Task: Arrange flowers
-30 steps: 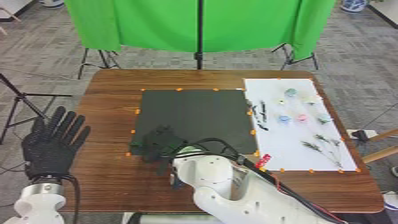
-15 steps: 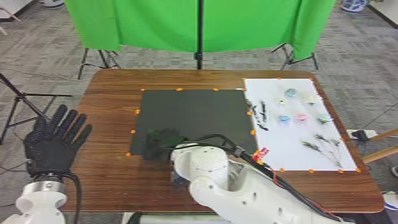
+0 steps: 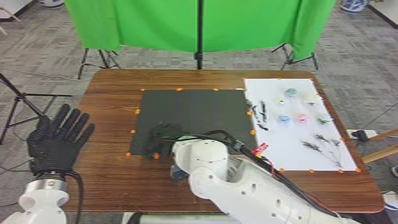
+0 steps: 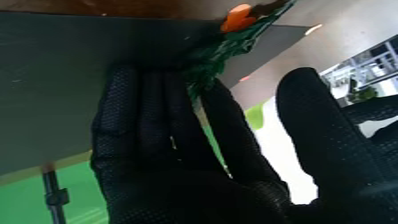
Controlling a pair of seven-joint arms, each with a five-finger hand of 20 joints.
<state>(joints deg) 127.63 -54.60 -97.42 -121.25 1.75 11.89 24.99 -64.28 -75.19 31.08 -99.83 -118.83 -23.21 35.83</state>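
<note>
Tag (image 3: 259, 149), red, half past four, print illegible to me; right hand (image 3: 163, 134), seven o'clock, fingers straight against green material (image 4: 226, 52); left hand (image 3: 53, 147), eight o'clock, fingers spread.

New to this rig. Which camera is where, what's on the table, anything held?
It's a robot with two white arms ending in black-gloved hands. The head view looks down over the table from the robot's head; the right wrist view is a close-up from the right arm, showing its own glove.

On the table lie a black mat and, to its right, a white sheet with small pale flowers and green sprigs.

The left hand is open at the table's left edge. The right hand is over the mat's near left part, green foliage at its fingers; I can't tell if it's gripped.
</note>
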